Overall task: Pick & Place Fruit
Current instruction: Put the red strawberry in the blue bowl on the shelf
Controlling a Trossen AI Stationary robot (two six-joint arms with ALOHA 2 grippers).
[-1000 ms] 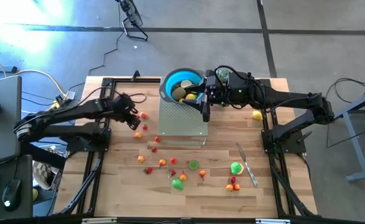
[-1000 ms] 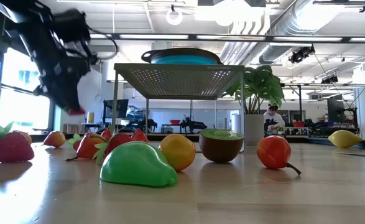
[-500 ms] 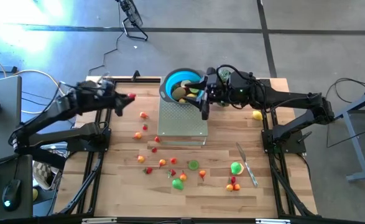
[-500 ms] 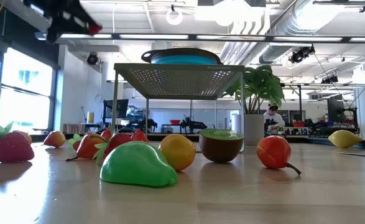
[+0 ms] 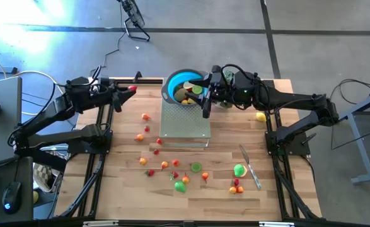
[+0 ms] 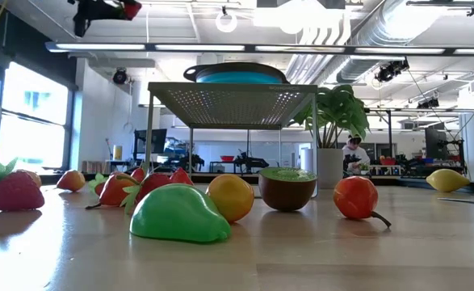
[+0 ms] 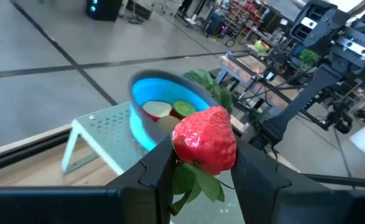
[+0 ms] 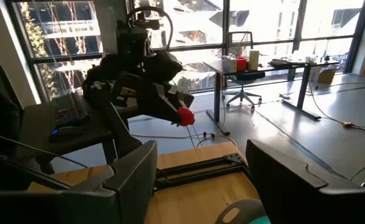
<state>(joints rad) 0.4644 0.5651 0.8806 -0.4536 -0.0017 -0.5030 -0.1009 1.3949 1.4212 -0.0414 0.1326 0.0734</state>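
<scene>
My left gripper hangs high over the table's far left, shut on a red toy strawberry, also seen in the low view and the right wrist view. A blue bowl with several fruits in it stands on a perforated metal rack. My right gripper is at the bowl's right rim, open; whether it touches the bowl I cannot tell. Several small fruits lie on the wood in front of the rack. My left gripper pinches the strawberry between its two fingers, on the two sides of its lower half, just above the green leaves. The fingers lie about level, pointing toward the bowl. The strawberry is lifted clear, far above the table.
A silver knife lies near the right front, beside a green fruit. A yellow lemon lies by the right edge. In the low view a green pear, an orange and a kiwi half lie in front of the rack.
My left gripper has risen from among the fruits on the table's left toward the far edge, tipping from pointing down to about level. The strawberry has gone up with it, clear of the table.
</scene>
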